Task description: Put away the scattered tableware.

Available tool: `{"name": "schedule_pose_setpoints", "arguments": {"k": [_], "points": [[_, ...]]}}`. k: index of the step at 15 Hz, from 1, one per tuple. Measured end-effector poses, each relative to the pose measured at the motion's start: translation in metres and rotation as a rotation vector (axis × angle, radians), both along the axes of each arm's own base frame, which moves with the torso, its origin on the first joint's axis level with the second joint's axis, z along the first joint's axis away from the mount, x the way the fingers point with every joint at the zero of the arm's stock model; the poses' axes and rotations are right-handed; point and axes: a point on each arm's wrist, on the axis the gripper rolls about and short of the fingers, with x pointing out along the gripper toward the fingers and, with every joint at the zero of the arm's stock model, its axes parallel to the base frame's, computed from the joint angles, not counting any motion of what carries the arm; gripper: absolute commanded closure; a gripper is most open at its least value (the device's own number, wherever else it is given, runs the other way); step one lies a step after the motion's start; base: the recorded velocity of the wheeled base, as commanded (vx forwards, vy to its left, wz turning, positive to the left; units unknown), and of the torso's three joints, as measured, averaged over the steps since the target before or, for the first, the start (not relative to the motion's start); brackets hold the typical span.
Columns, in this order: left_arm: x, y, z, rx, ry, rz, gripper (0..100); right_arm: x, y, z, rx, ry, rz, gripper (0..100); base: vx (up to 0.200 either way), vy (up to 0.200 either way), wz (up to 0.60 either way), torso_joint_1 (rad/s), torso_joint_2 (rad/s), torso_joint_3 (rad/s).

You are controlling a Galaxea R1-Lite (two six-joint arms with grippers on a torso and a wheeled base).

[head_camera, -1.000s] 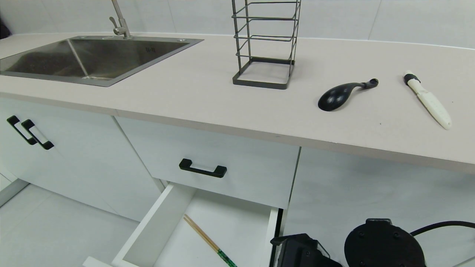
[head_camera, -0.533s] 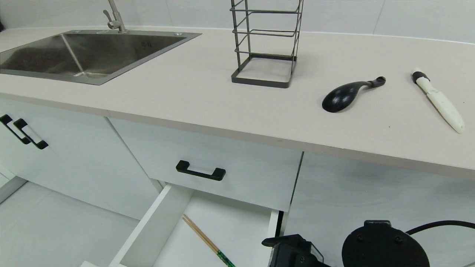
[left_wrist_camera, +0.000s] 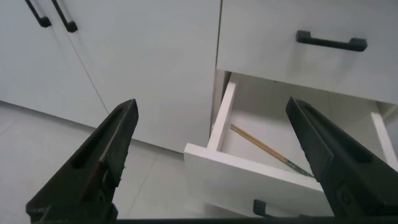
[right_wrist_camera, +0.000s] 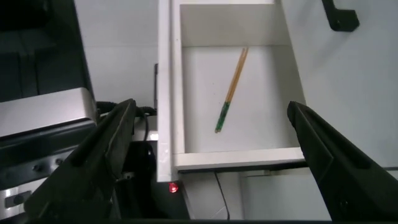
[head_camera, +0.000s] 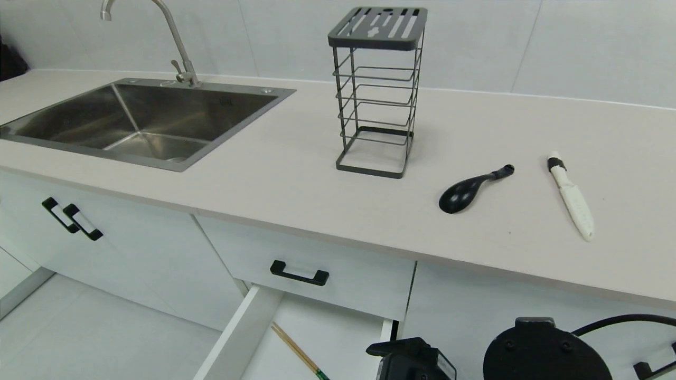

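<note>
Below the table point(head_camera: 264, 174) edge the left claw point(left_wrist_camera: 211, 106) and right claw point(right_wrist_camera: 210, 106) gape wide near the open drawer point(head_camera: 237, 338) holding chopsticks point(head_camera: 296, 351), while on top lie the black spoon point(head_camera: 465, 191) and white knife point(head_camera: 571, 199), likely light, stiff and slippery, so the spoon's thin handle seems the best hold.

Kitchen — sink point(head_camera: 142, 119), countertop point(head_camera: 296, 179), drawers point(head_camera: 317, 274)

The spoon point(head_camera: 460, 193) looks glossy plastic, the sink point(head_camera: 200, 113) brushed steel, the countertop point(head_camera: 296, 198) matt.
</note>
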Motion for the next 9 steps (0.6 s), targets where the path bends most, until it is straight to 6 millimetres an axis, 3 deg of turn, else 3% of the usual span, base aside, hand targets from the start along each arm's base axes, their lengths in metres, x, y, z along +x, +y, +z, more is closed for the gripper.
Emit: {"name": "schedule_pose_setpoints", "arguments": {"k": [3,5,9], "points": [[0.000,0.000,0.000,0.000,-0.001,-0.001,0,-0.001,0.002,0.001,-0.015,0.007,0.005,0,0.000,0.000,0.00,0.160,-0.49,-0.224],[0.000,0.000,0.000,0.000,0.000,-0.001,0,0.001,0.004,0.005,-0.029,0.012,0.002,0,0.000,0.000,0.00,0.425,-0.48,-0.234],[0.000,0.000,0.000,0.000,0.001,0.000,0,0.004,0.012,0.017,-0.054,0.024,0.000,0,0.000,0.000,0.00,0.304,-0.51,-0.244]]}}
